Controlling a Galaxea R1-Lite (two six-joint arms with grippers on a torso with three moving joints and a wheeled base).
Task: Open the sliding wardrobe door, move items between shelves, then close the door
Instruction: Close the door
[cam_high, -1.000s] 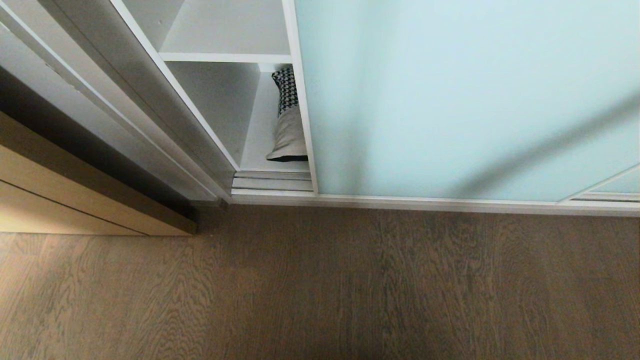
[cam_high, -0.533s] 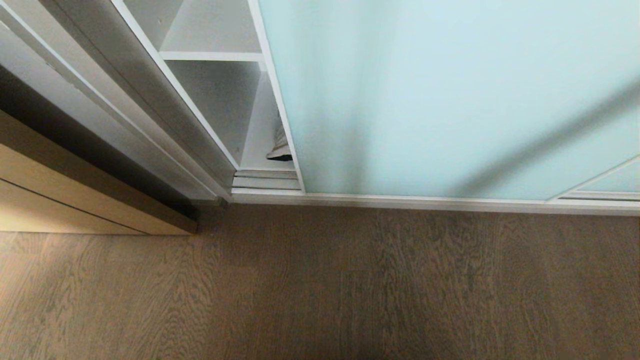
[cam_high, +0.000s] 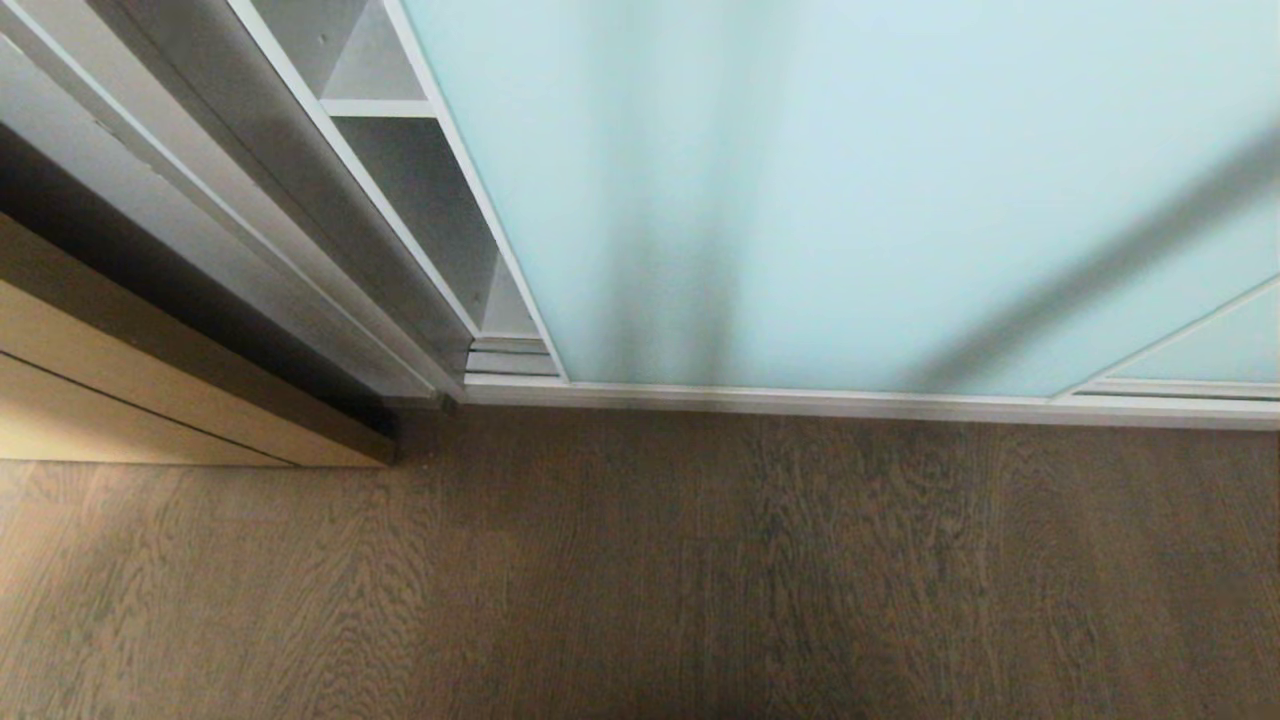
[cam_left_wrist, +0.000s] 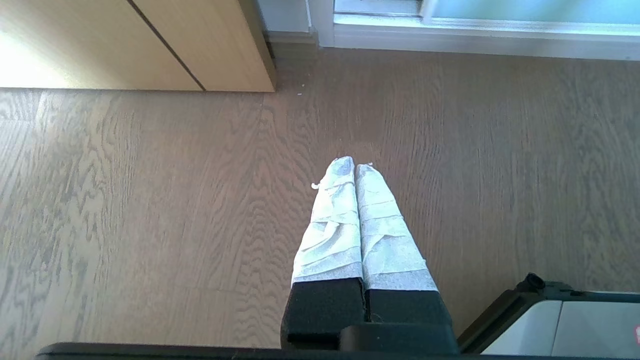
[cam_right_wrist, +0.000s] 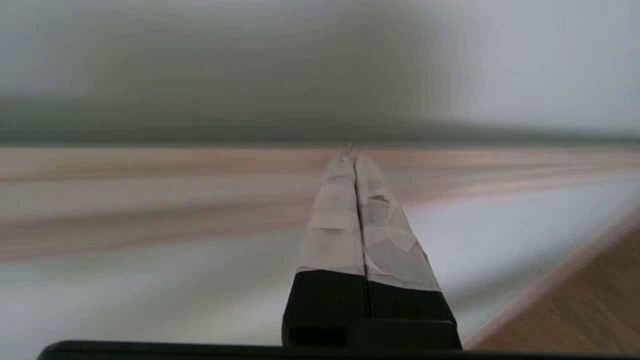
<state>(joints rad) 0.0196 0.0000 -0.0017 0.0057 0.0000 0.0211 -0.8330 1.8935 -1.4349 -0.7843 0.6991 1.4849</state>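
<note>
Closing stage: sliding wardrobe door (cam_high: 850, 180) nearly shut, narrow gap showing shelves (cam_high: 375, 107). Right gripper (cam_right_wrist: 354, 161) closed, empty, against panel; left gripper (cam_left_wrist: 354, 167) closed, empty, parked over floor (cam_left_wrist: 150, 200).

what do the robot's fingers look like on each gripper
Both match: the left gripper and right gripper each have two long tapering fingers wrapped in pale, wrinkled tape, set in black blocky bases. The right's tape is peeling in patches. No cables or markings show.
</note>
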